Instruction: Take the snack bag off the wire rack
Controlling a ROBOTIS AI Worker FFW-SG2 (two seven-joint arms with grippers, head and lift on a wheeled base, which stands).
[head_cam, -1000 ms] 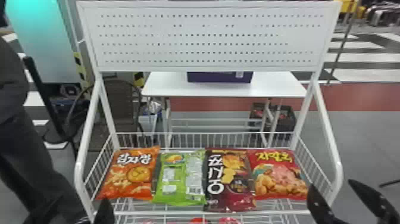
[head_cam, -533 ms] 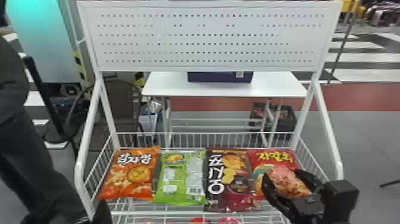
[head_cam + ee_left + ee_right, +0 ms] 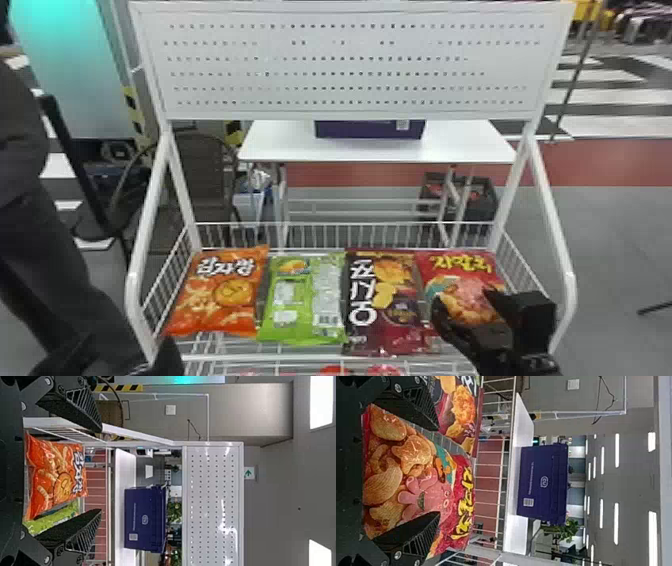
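Observation:
Over the red snack bag (image 3: 467,280) at the right end of the wire rack (image 3: 320,358), my right gripper (image 3: 462,295) stands open. In the right wrist view the right gripper (image 3: 440,471) has its fingers spread with the red bag (image 3: 421,483) lying between and beyond them. My left arm is low at the rack's front left corner, where part of the left gripper (image 3: 167,357) shows. The left wrist view has the left gripper (image 3: 101,470) open, facing the orange bag (image 3: 55,477).
Left of the red bag lie a dark maroon bag (image 3: 382,300), a green bag (image 3: 304,300) and the orange bag. A white perforated panel (image 3: 350,65) rises above the rack. Behind stands a white table (image 3: 280,145) with a purple box (image 3: 370,130).
The right gripper has come in from the lower right corner, leftward and down, to a place over the red bag. The bags lie as before; the left arm has barely shifted.

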